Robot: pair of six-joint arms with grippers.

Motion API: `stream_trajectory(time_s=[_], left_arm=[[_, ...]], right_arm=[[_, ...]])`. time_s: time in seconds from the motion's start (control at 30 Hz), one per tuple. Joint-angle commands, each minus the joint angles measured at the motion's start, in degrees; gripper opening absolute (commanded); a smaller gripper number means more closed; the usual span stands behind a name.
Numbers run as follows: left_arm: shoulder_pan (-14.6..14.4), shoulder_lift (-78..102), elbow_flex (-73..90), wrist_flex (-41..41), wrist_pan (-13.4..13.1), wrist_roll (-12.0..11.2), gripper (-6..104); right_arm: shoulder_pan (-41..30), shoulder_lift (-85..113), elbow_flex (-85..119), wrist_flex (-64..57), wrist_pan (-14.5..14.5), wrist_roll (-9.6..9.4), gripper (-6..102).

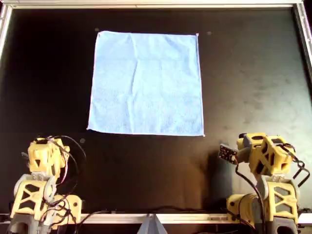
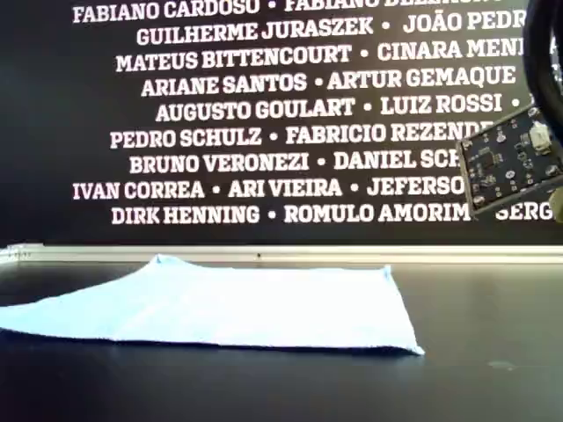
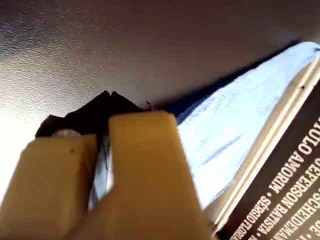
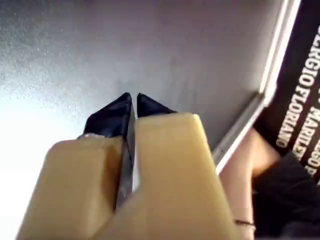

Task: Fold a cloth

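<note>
Nothing folded yet: the cloth (image 1: 146, 83) lies flat at twelve o'clock overhead, both grippers (left gripper (image 3: 106, 100), right gripper (image 4: 133, 100)) pinched closed, empty, well apart from it.

Under me lies a black table (image 1: 253, 73), matte and faintly scuffed, edged by a pale metal rail (image 1: 146, 5) at twelve o'clock in the overhead view. Beyond it stands a black wall (image 2: 264, 114) printed with white names. A black circuit board (image 2: 510, 163) hangs at three o'clock in the exterior view.
</note>
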Motion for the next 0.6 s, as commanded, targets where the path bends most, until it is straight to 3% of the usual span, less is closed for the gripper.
stream_trajectory(time_s=[0.0,0.13,0.27,0.33,0.43,0.57], left_arm=[[0.44,2.46,-0.88,-1.49,0.26,0.18,-1],[0.35,5.19,-1.05,-1.76,0.35,0.26,2],[0.26,5.19,-1.76,-3.78,0.44,0.26,22],[0.26,5.19,-1.32,-5.19,0.35,0.26,33],[1.23,5.19,-0.79,-5.10,-0.70,0.26,44],[0.97,5.19,-0.70,-5.10,0.00,0.18,49]], right_arm=[[-0.26,0.09,0.70,-2.72,0.00,0.18,2],[0.70,1.93,0.00,-4.31,-0.62,0.18,3],[1.85,8.35,0.00,-7.21,-0.88,-0.09,4],[4.13,8.35,0.09,-8.17,-2.46,-0.62,8],[6.94,8.09,0.09,-8.26,-5.71,0.09,17],[6.24,8.09,-0.62,-8.35,-5.54,0.18,28]])
